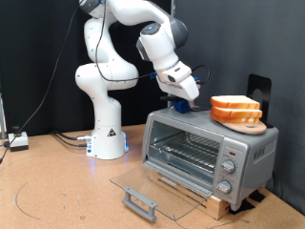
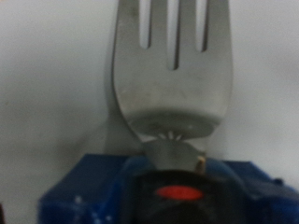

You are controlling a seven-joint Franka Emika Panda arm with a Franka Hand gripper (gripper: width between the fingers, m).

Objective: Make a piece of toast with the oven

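Pieces of toast, golden-brown crust w/ pale edge, sit stacked on a wooden plate atop the silver oven, glass door dropped open. Gripper hovers beside it; grip state can't tell. Only wrist view reveals a metal fork close-up.

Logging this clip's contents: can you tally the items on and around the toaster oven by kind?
Toaster oven, glass door folded down: 1
Bread slices on top of it: 3
Wooden plate under the slices: 1
Fork seen in front of the end effector: 1
Wooden board under the oven: 1
Total: 7
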